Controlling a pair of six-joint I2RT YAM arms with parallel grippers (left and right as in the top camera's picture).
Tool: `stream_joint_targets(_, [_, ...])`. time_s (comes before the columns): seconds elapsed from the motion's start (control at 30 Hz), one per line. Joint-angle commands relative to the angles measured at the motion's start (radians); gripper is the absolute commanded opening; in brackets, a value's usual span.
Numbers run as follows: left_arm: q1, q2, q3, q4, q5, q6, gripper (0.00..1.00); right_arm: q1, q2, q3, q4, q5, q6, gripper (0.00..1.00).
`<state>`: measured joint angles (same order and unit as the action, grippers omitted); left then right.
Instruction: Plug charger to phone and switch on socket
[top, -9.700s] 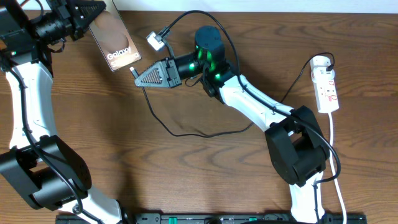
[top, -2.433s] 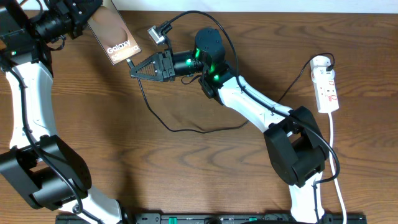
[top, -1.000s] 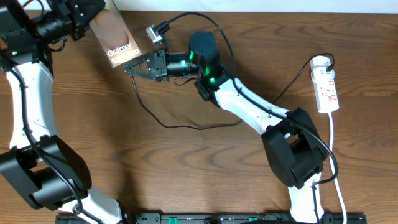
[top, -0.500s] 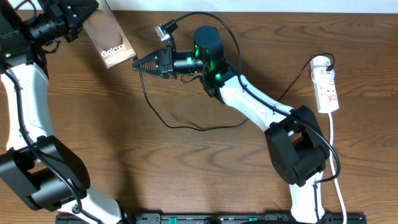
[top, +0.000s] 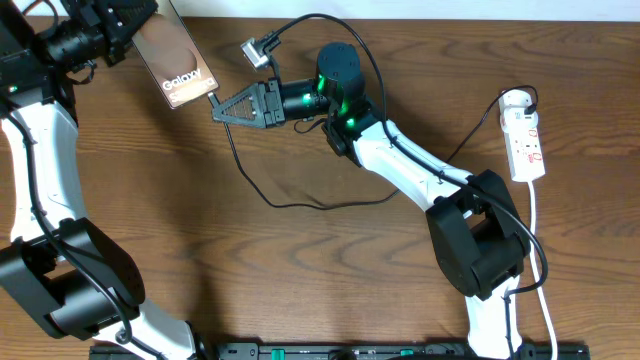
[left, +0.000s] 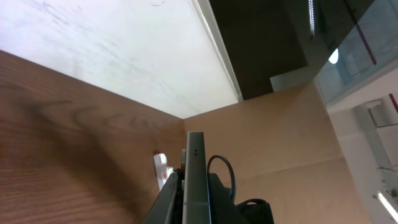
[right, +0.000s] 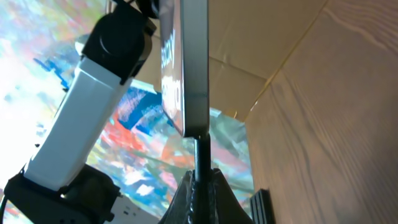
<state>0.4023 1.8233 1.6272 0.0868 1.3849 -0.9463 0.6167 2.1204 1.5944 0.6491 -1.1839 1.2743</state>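
The phone (top: 172, 62), a dark slab with white "Galaxy" lettering and a brownish oval, is held up off the table at the top left by my left gripper (top: 128, 22), which is shut on it. In the left wrist view the phone (left: 194, 180) shows edge-on between the fingers. My right gripper (top: 222, 106) is shut on the charger's plug tip (right: 202, 158), and the tip touches the phone's lower edge (right: 194, 127). The black charger cable (top: 300, 205) loops over the table. The white socket strip (top: 524, 136) lies at the far right, apart from both grippers.
A small silver-grey camera is mounted on the arm just above my right gripper. The socket's thick white cord (top: 540, 280) runs down the right side toward the front edge. Brown wooden table (top: 300, 290) all round.
My right gripper has moved slightly toward the far side and up. The phone in my left gripper has stayed about where it was half a second ago, after moving up-left.
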Motion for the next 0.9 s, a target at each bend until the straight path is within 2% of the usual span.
stream_joint_targets(0.0, [0.002,-0.011,0.006,0.009,0.017,-0.01,0.07,-0.002,0.005,0.014,-0.041,-0.014,-0.026,0.01])
stream_joint_targets(0.23, [0.002,-0.011,0.006,0.009,0.017,-0.01,0.07,-0.021,0.005,0.014,-0.414,0.1,-0.23,0.01])
stream_joint_targets(0.5, [0.002,-0.011,0.006,0.009,0.018,-0.01,0.07,-0.072,0.005,0.014,-0.766,0.266,-0.386,0.01])
stream_joint_targets(0.87, [0.002,-0.011,0.006,0.009,0.021,-0.009,0.08,-0.184,0.004,0.06,-1.347,0.72,-0.719,0.02])
